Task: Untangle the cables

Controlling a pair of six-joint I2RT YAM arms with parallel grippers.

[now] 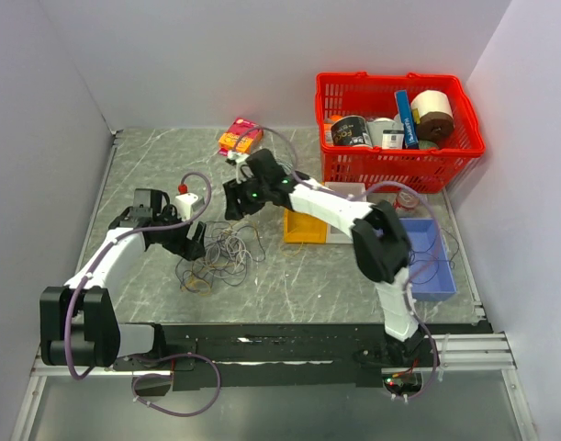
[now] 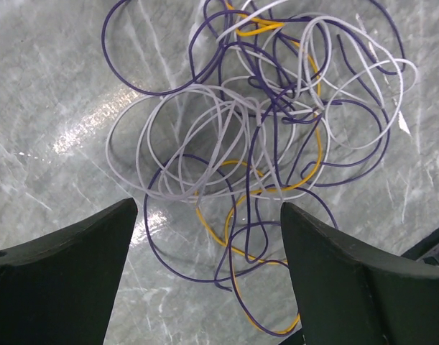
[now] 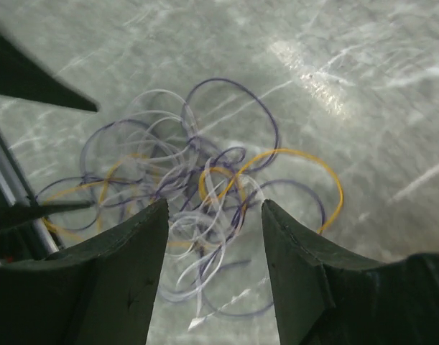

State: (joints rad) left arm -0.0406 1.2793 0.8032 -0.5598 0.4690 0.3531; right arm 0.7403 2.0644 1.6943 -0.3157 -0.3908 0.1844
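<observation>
Two grippers close on one tangled bunch of thin yellow, white and purple cables (image 1: 220,257) on the grey marbled tabletop (image 1: 353,276), which lies just right of the left gripper (image 1: 193,246) and near the right gripper (image 1: 236,207).

Left wrist view: jaws wide apart, empty; cables (image 2: 256,129) beneath and ahead.

Right wrist view: jaws parted, holding nothing; cables (image 3: 205,180) below, between them.

Cables (image 3: 202,188) blurred in right wrist view, lower loops hidden behind right end effector (image 3: 214,203) fingers (image 3: 118,280), top loops cut off by left wrist view's edge, single strands too small from above.
</observation>
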